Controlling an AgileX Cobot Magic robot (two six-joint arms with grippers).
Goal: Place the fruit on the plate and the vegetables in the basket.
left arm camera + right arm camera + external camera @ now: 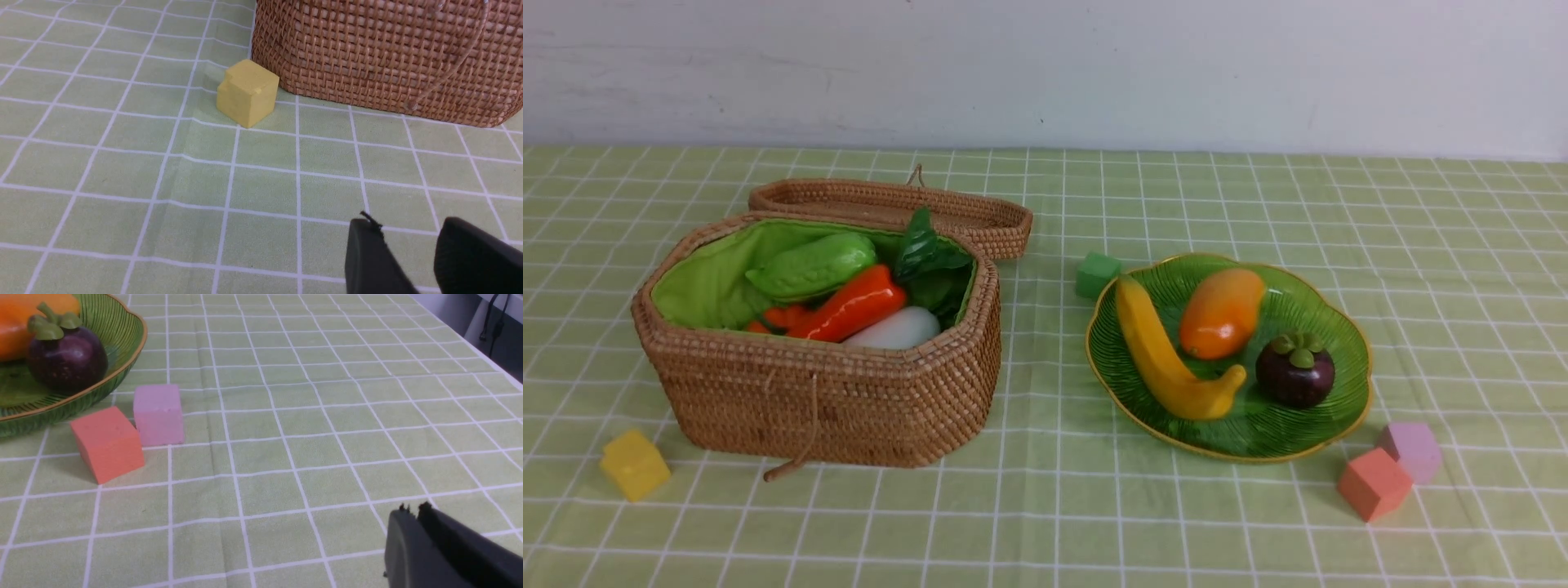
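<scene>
The basket [821, 400] sits on the left half of the checked tablecloth [1045, 506], its woven lid [890, 200] flipped open and lying behind it at twelve o'clock. Inside, against the green lining, lie the light green gourd [813, 265], the glossy red-orange carrot-like piece [849, 309], the white radish [894, 328] with its dark leaves [927, 261], and a sliver of something orange [783, 314] low down that I cannot identify for sure.

At three o'clock from the basket, well apart, is the green plate [1339, 327]. It holds the banana [1164, 359], the mango [1221, 312] just beside it, and the mangosteen [1294, 371] at the mango's four o'clock.

Foam cubes are scattered around. A green cube [1097, 273] sits just off the plate's rim at ten o'clock. An orange cube [1374, 483] and a pink cube [1411, 449], close together, lie at the plate's five o'clock near the rim. A yellow cube [635, 464] rests near the basket's wall at seven o'clock.

Neither arm shows in the front view. The left gripper [408, 249] hangs low over bare cloth, fingers apart and empty. The right gripper [412, 522] hangs over bare cloth too, its fingers closed together on nothing.
</scene>
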